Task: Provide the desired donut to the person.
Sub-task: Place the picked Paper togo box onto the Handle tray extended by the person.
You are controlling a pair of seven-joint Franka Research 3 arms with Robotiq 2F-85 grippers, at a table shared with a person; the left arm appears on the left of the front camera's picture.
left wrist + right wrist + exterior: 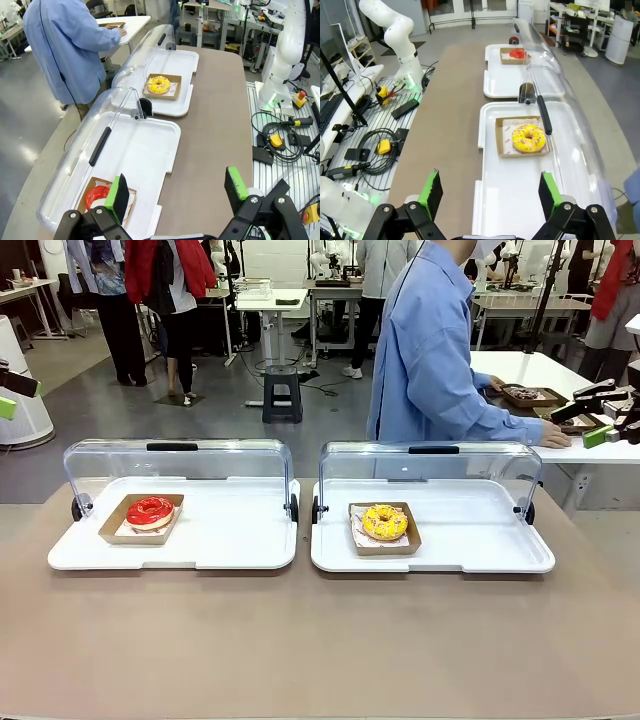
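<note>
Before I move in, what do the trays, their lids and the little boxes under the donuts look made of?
Trays: white plastic, it seems, smooth and slightly glossy, with rounded moulded rims. Lids: clear rigid plastic; the floor shows through them, and each has a black handle strip. Boxes: likely brown cardboard, matte, with folded walls and a paper liner under each donut.

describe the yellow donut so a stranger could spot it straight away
On the brown table sit two white trays with open clear lids. The yellow donut lies in a cardboard tray on the right-hand white tray. Its yellow sprinkled icing sets it apart from the red donut.
</note>
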